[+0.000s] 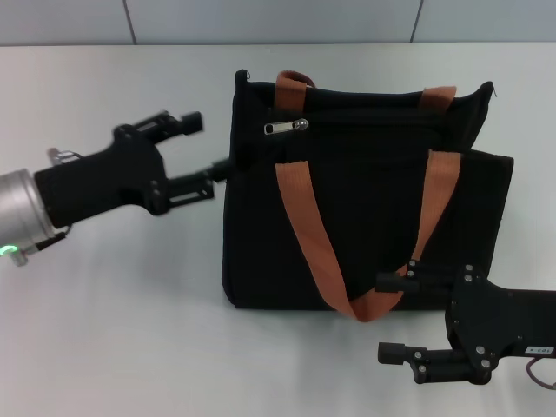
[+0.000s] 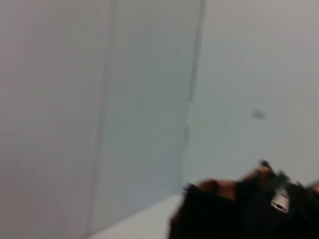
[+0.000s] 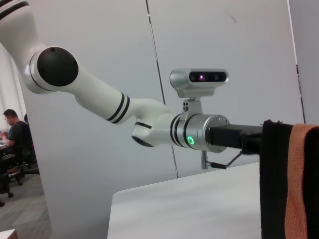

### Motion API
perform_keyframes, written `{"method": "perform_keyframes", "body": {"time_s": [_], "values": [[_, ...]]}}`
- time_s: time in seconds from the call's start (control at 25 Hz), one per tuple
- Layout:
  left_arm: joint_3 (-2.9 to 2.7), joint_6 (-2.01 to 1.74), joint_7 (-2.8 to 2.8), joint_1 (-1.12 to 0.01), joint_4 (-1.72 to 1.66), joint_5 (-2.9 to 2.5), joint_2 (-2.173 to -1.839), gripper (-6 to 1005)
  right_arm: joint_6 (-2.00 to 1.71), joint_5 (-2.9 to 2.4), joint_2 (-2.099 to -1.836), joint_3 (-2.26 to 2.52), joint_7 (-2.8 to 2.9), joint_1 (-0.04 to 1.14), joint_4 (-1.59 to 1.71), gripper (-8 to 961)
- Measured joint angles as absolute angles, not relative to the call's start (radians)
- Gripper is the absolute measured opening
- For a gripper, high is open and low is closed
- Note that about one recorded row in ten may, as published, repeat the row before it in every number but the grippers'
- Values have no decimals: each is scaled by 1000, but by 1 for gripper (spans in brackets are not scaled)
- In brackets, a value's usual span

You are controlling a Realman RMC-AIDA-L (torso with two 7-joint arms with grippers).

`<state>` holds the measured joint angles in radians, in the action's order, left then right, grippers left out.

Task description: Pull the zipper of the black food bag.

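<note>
The black food bag (image 1: 365, 217) stands upright in the middle of the white table, with its orange-brown strap handles (image 1: 300, 226) across its front. The silvery zipper pull (image 1: 286, 127) lies near the bag's top left corner. My left gripper (image 1: 208, 143) is open and empty at the bag's left edge, level with the zipper; its lower fingertip (image 1: 219, 168) is at the fabric. My right gripper (image 1: 388, 317) is open and empty at the bag's near right corner. The left wrist view shows the bag (image 2: 224, 214) and the pull (image 2: 280, 199), blurred.
The white table (image 1: 113, 330) spreads all around the bag. Grey wall panels (image 1: 261, 17) stand behind it. The right wrist view shows my left arm (image 3: 149, 124) reaching to the bag's edge (image 3: 274, 179) and a strap (image 3: 301, 179).
</note>
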<state>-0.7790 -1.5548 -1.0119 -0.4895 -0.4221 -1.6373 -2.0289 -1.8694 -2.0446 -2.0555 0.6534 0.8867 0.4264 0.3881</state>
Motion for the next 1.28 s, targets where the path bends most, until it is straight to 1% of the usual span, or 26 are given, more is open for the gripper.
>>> {"method": "perform_keyframes", "body": {"time_s": [0.08,0.28,0.32,0.48,0.72,0.92,1.12,1.28], "values": [[-856,-1530,-1010,-514,-425,-1637,-2035,811,-1870,-2045,-2055,653,888,426,388,751],[-872,-1473,-1009,-533,-426,-1638,-2048,804,-1872,-2045,-2054,653,888,426,388,750],[-874,-1431,-1009,-546,-426,-1637,-2057,795,-1878,-2045,-2054,653,888,425,388,750],[-877,-1401,-1009,-559,-427,-1637,-2062,762,-1883,-2044,-2054,652,888,423,388,750],[-872,-1393,-999,-559,-428,-1632,-2061,712,-1885,-2043,-2054,650,888,417,388,749],[-867,-1416,-999,-551,-428,-1628,-2053,472,-1885,-2042,-2054,641,888,412,388,749],[-863,-1448,-999,-548,-437,-1630,-2046,260,-1896,-2042,-2054,633,899,412,388,749],[-864,-1485,-999,-543,-440,-1634,-2041,153,-1904,-2042,-2054,626,911,413,390,748]]}}
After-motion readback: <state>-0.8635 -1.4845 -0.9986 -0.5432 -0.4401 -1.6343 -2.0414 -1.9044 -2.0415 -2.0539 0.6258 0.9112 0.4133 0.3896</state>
